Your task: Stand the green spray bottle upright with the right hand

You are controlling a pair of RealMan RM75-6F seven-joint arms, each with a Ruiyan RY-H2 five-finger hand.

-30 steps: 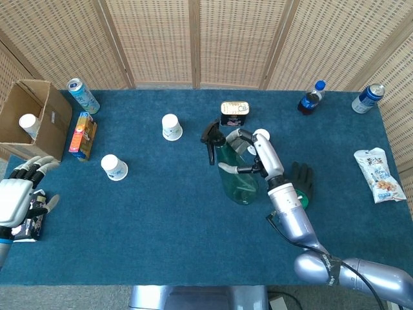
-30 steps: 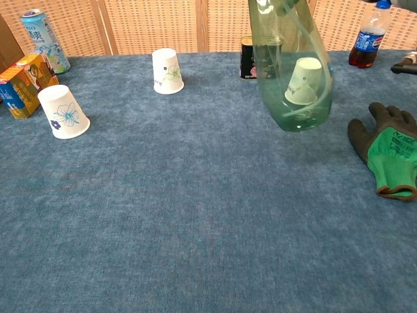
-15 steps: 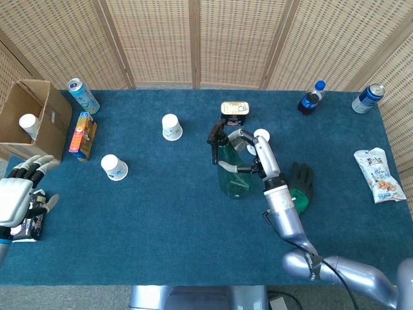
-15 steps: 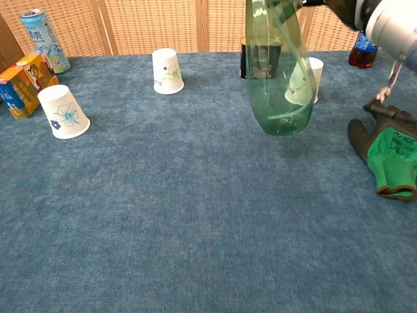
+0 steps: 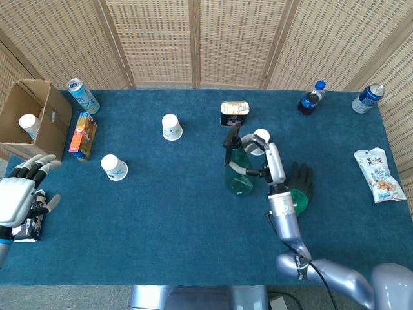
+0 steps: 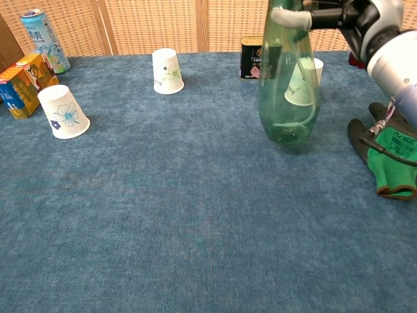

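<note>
Mid-table, green spray bottle [image 6: 287, 85] upright w/ right hand [image 5: 268, 161] gripping it, left hand [image 5: 18, 197] open, cardboard box [image 5: 40, 126] w/ cup [image 5: 28, 124] inside

On the blue carpeted table [image 5: 161, 213], a brown cardboard box [image 5: 29, 119] sits at nine o'clock, a black-and-green work glove [image 6: 389, 156] at three.

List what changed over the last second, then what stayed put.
The right hand, its fingers round the neck, tipped the green spray bottle from a slanted, lifted pose to nearly upright, base down on or just above the blue cloth. It has not let go. The left hand, the paper cups, the tin and the green glove stayed where they were.
</note>
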